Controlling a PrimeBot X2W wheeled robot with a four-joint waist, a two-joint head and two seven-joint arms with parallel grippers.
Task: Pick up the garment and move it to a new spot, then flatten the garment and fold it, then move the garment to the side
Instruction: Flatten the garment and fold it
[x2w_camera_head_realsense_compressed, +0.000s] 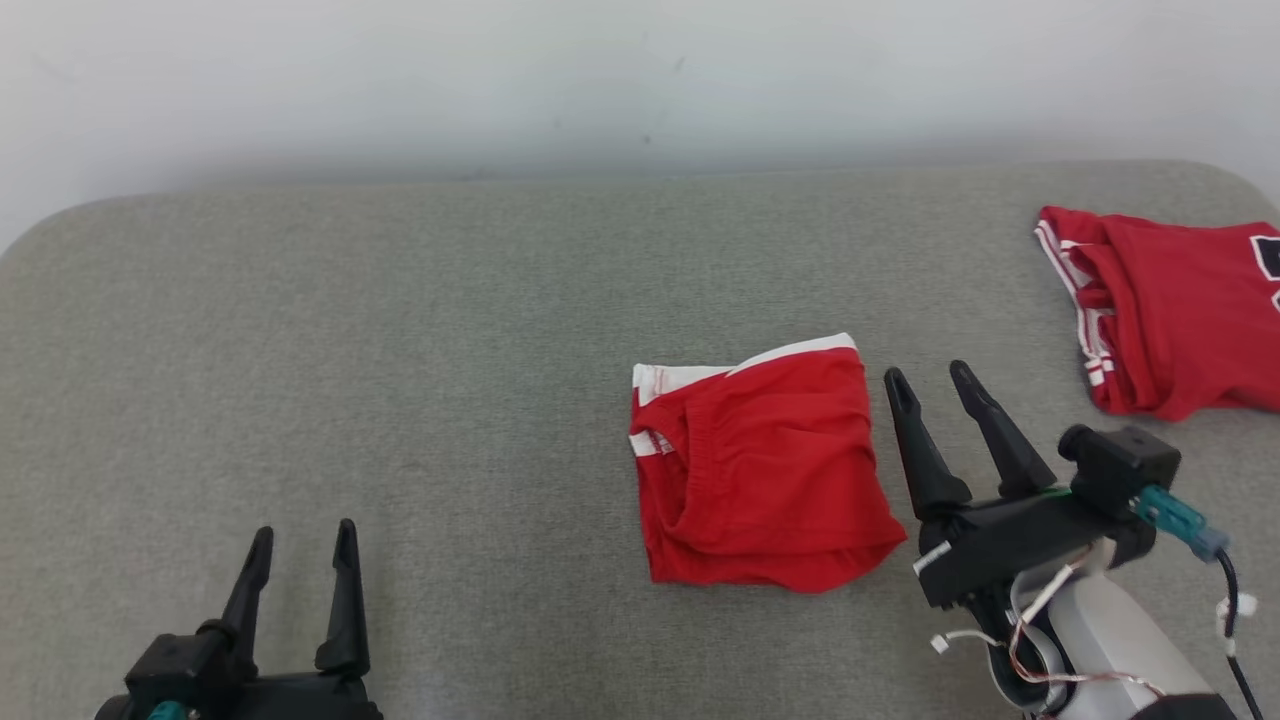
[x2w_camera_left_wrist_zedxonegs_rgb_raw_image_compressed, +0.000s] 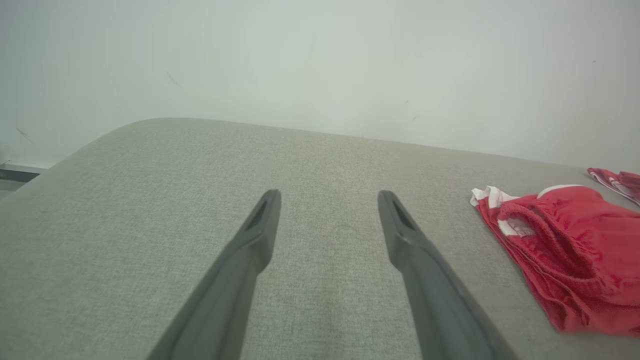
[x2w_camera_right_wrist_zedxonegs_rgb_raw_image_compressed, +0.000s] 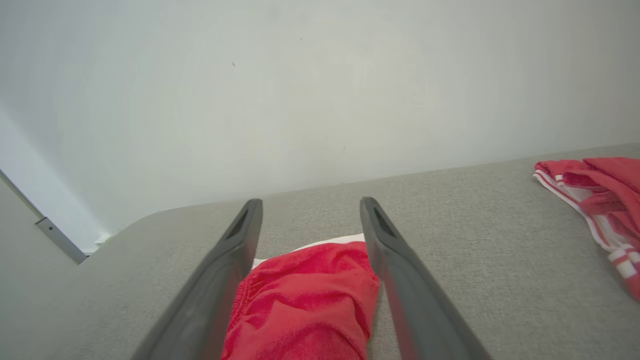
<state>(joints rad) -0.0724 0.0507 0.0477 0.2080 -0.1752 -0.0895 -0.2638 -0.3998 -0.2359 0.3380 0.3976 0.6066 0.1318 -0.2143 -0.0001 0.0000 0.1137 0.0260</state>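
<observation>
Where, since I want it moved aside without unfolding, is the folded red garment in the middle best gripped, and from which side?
Probably the right edge of the folded garment, low down, where the layers lie stacked, pinching all of them. Come from the right with the right gripper, open beside that edge; the left side gapes at the waistband, so a grip there might catch one layer.

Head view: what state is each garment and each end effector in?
Red fabric shorts with white trim: folded, lying on the grey padded table, unheld.
Second red fabric garment with white stripes: folded, far right.
Left end effector: open, empty.
Right end effector: open, empty, beside the shorts.
</observation>
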